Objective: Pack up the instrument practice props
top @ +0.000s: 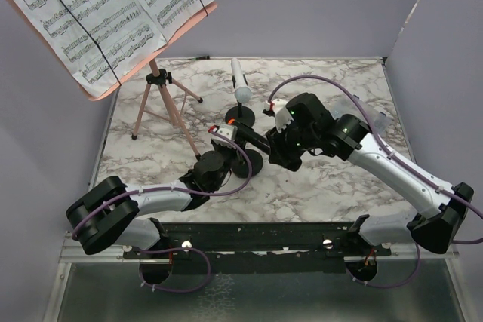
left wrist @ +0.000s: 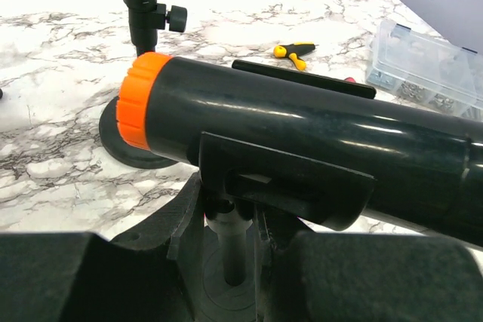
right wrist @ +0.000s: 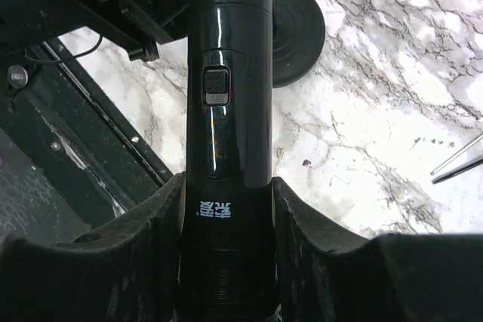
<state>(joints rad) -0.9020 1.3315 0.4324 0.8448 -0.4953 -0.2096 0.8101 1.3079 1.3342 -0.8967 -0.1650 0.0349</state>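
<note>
Right gripper clenched on the black microphone, mid-table.

My right fingers squeeze the barrel from both sides, just short of its switch. I judge I am drawing it out of the holder, whose clip cradles the orange-capped end. My left gripper straddles the holder's stem, apparently to steady it, though I cannot tell if it is clamped. Just beyond stands the white microphone. Far left, the pink music rest carries the sheet-music pages, unpacked.

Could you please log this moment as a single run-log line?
right gripper shut on black microphone | left gripper at its holder stem, grip unclear | white microphone in other holder | music rest standing
</note>
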